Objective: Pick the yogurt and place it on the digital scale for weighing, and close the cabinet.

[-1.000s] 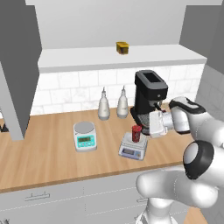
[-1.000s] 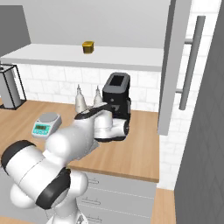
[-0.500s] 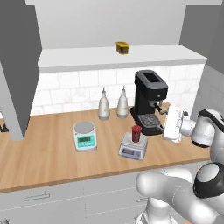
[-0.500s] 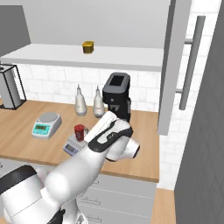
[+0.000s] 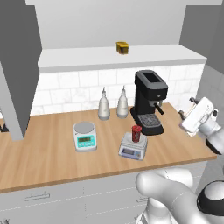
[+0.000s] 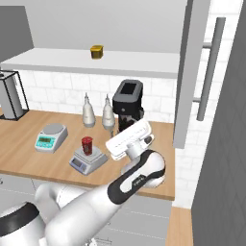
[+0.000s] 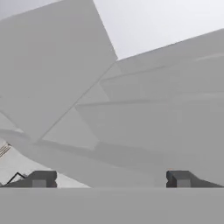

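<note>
The yogurt [image 5: 136,133] stands upright on the digital scale [image 5: 132,147], just in front of the coffee machine [image 5: 149,101]. A round scale [image 5: 85,136] sits left. The cabinet [image 6: 193,72] door hangs open. The gripper [image 7: 109,178], fingers apart and empty, is well right of the scale.

matt wooden counter [image 5: 48,153], glossy white wall tiles [image 5: 70,89], silvery scale platter [image 5: 132,140]
</note>
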